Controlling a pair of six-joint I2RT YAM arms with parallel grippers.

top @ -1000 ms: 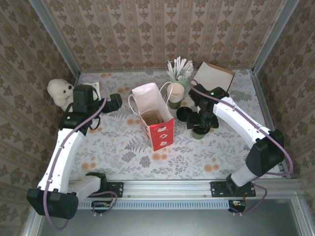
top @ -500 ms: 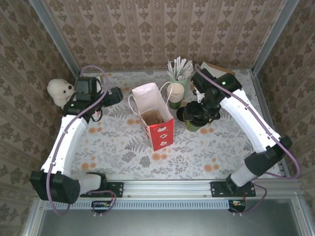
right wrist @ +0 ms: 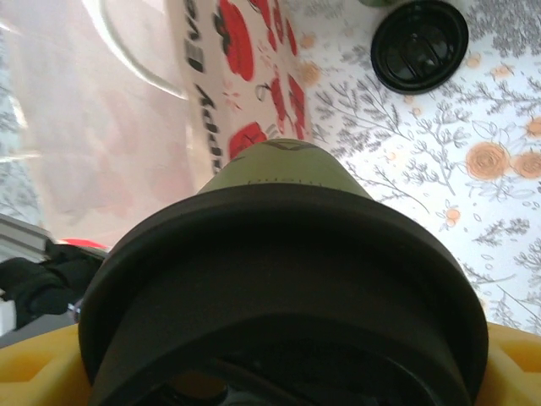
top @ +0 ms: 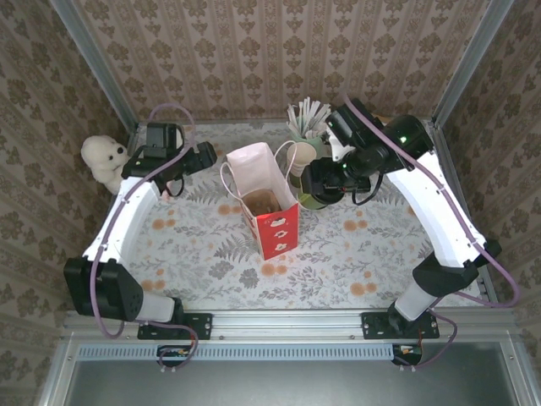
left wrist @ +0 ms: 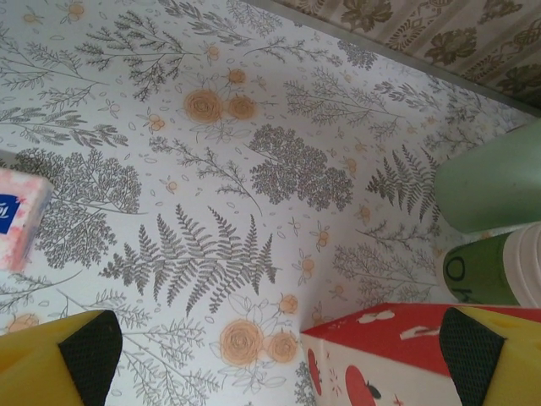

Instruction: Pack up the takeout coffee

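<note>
The takeout coffee point(top: 314, 200), a dark green cup with a black lid point(right wrist: 287, 288), hangs above the table just right of the red-and-white paper bag point(top: 264, 203). My right gripper point(top: 325, 182) is shut on it, and its yellow fingers point(right wrist: 38, 372) flank the lid. In the right wrist view the green cup body point(right wrist: 279, 165) points toward the bag's side point(right wrist: 228, 76). My left gripper point(top: 203, 156) stands open left of the bag's handles. Its black pads point(left wrist: 84, 347) are wide apart with nothing between them.
A loose black lid point(right wrist: 420, 42) lies on the table. Cream cups point(top: 302, 161) and a pale green cup of white sticks point(top: 306, 123) stand behind the bag. A white teddy point(top: 103, 158) sits at the far left, near a pink packet point(left wrist: 17, 216).
My right arm has lifted the coffee off the table and carried it left and back, up to the bag's right side. My left arm has drawn back toward the rear wall.
</note>
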